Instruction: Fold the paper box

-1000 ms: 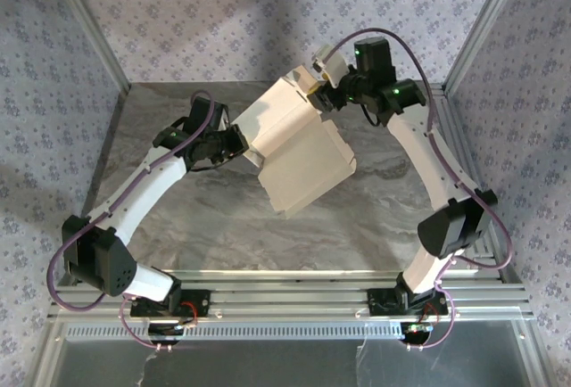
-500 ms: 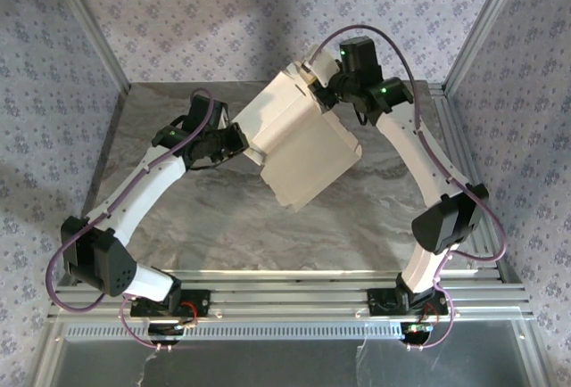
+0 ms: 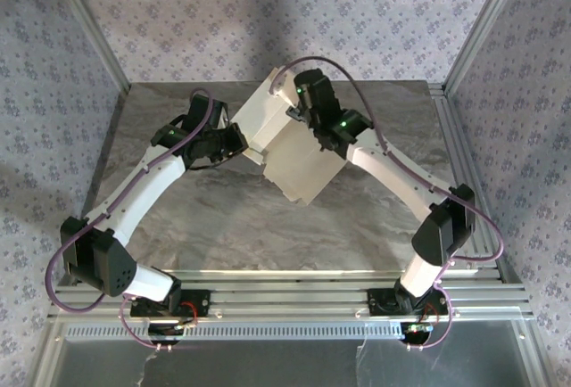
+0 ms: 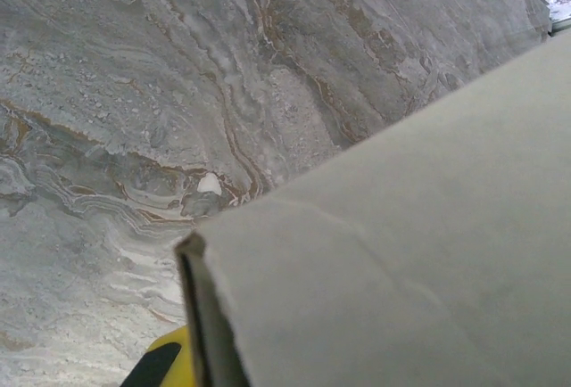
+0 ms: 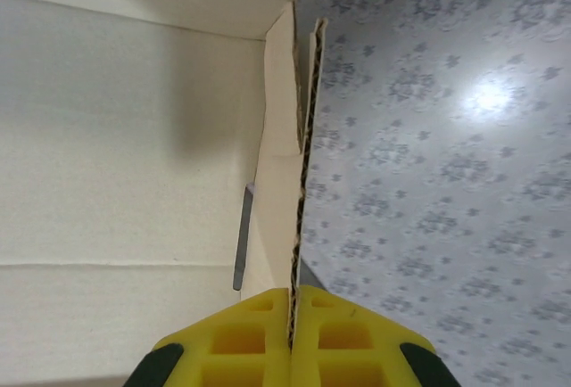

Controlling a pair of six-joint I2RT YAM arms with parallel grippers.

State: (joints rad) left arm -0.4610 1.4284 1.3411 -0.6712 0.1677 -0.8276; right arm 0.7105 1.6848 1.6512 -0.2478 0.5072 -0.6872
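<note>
1. The box is a part-folded sheet of pale card. It sits at the far middle of the table, between the two arms, with one corner pointing toward the bases.
2. The left gripper meets the box at its left edge.
3. In the left wrist view, one yellow finger lies against a doubled edge of the card. The other finger is hidden behind the panel. The jaws are closed together on that edge.
4. That panel slants across the view, with the marbled table behind it. Whether its lower edge touches the table cannot be told.
5. The right gripper comes in over the box's far upper part.
6. In the right wrist view, the right gripper is clamped tight. Its two yellow pads press from either side on a thin upright wall of card.
7. The pinched wall shows a corrugated edge running up from the pads. A second flap lies just left of it, almost touching.
8. Left of the wall is the box's inner face, which has a crease line and a narrow slot near the grip.
9. Right of the wall is patterned wallpaper.
</note>
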